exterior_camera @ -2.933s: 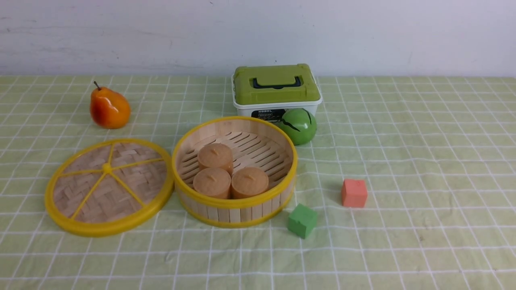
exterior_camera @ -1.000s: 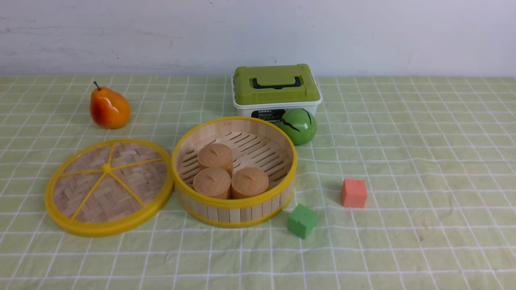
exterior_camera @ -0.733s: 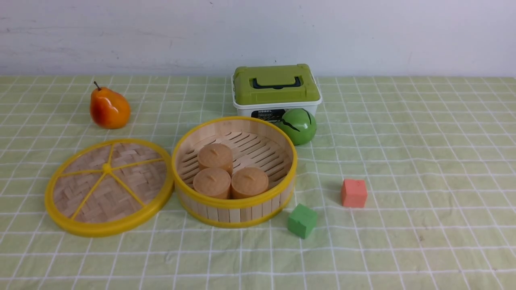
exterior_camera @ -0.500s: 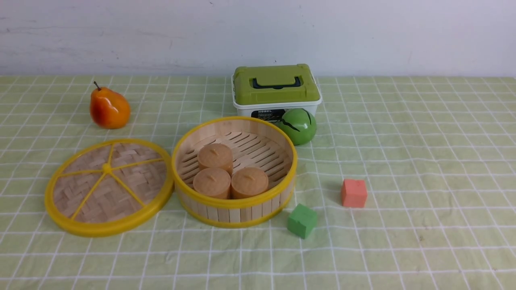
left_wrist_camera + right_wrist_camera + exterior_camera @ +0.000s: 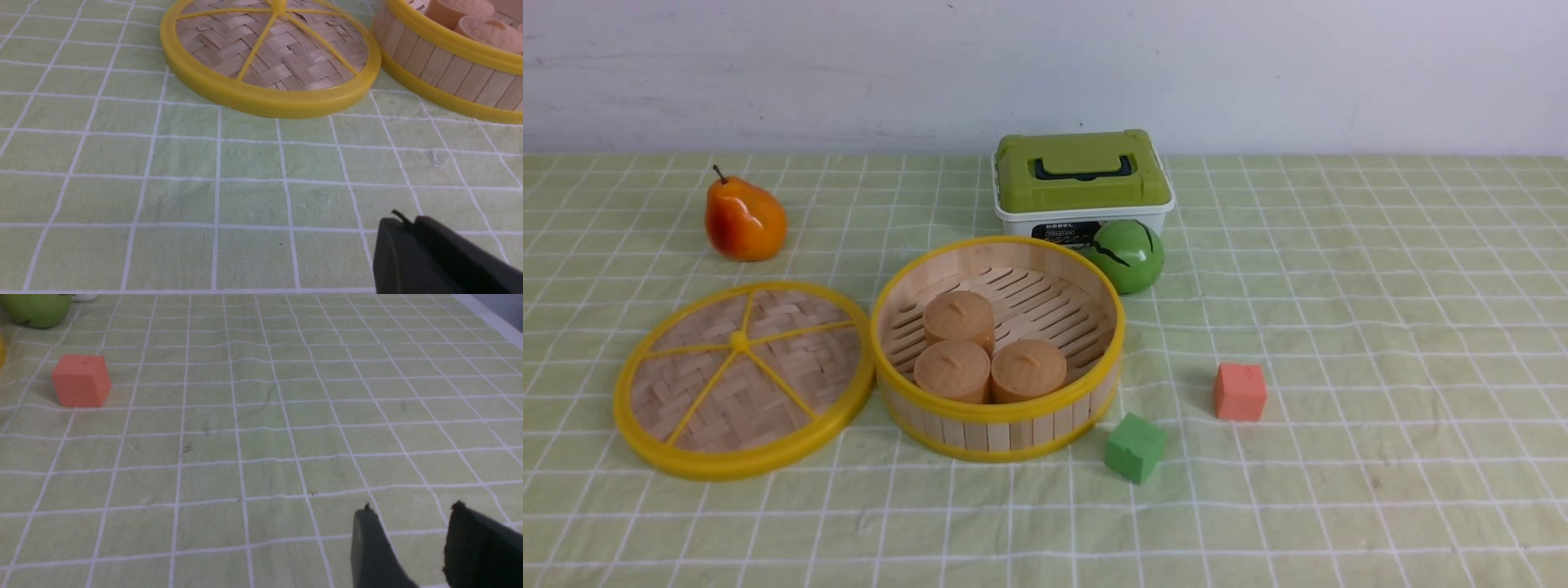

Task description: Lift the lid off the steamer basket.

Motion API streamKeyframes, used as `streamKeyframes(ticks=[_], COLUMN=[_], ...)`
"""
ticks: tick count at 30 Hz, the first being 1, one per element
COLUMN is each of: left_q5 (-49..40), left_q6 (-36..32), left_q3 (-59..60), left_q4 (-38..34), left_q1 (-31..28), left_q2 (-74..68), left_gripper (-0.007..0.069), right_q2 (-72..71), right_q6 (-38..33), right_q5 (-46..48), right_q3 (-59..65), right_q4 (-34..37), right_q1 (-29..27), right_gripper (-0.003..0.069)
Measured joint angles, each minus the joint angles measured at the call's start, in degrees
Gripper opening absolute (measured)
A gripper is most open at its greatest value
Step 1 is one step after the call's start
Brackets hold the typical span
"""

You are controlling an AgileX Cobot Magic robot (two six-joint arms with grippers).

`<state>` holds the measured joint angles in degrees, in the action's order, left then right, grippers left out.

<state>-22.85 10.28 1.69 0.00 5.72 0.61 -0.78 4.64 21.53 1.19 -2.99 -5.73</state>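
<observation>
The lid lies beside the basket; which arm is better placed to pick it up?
Left, probably. The lid lies on the robot's left, and the left gripper faces it; the right wrist view shows no lid.

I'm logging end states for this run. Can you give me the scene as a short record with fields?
lid: woven bamboo disc with yellow rim, flat on the cloth, left of the basket, rims about touching
basket: open slatted wooden steamer basket
contents: three tan round cakes
left gripper: shut, empty, low over the cloth near the lid
right gripper: open, empty, over bare cloth
task state: lid off
</observation>
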Motion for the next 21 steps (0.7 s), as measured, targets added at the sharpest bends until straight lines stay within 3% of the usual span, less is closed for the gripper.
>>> streamKeyframes(ticks=[21], left_q5=[0.0], left_q6=[0.0], left_q3=[0.0], left_q4=[0.0], left_q1=[0.0], left_q2=[0.0], left_gripper=[0.0044], right_q2=[0.0], right_q6=[0.0], right_q5=[0.0], right_q3=[0.0], right_q4=[0.0], right_q1=[0.0], right_gripper=[0.0241])
